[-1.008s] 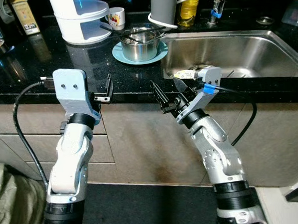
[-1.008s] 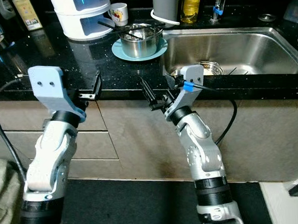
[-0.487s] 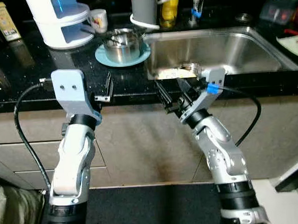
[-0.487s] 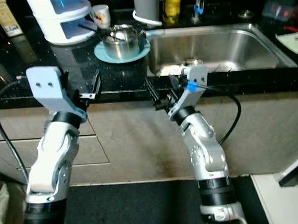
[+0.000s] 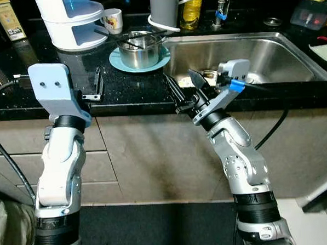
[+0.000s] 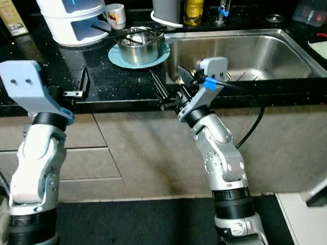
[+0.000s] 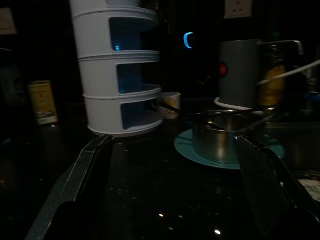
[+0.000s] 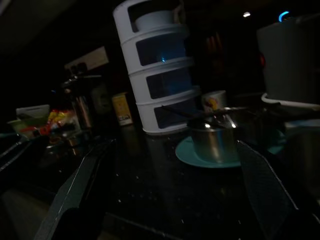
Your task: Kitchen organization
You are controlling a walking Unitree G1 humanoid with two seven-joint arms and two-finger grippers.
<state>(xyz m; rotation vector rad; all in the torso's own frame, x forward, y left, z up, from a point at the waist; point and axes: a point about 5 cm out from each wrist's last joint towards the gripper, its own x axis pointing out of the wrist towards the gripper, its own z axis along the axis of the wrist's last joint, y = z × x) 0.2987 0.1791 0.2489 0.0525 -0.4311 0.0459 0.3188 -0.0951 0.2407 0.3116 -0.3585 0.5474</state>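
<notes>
A steel pot [image 5: 139,48] with utensils in it stands on a teal plate [image 5: 119,61] on the black counter [image 5: 129,88], just left of the sink [image 5: 258,51]. My left gripper [image 5: 93,88] hovers open over the counter's front edge, left of and nearer than the plate. Just as open, my right gripper [image 5: 185,88] is at the counter edge by the sink's near left corner. Both wrist views look along the counter at the pot [image 7: 222,137] [image 8: 215,140] between wide-spread fingers, nothing held.
Behind the pot stand a white tiered rack [image 5: 70,23], a mug [image 5: 112,20], a grey kettle [image 5: 165,10] and a yellow bottle [image 5: 191,8]. A steel item [image 5: 210,74] lies in the sink. Cabinet drawers [image 5: 94,153] run below the counter.
The camera has shifted. Both grippers have risen slightly; the left one has swung left, the right one nearer the sink corner.
</notes>
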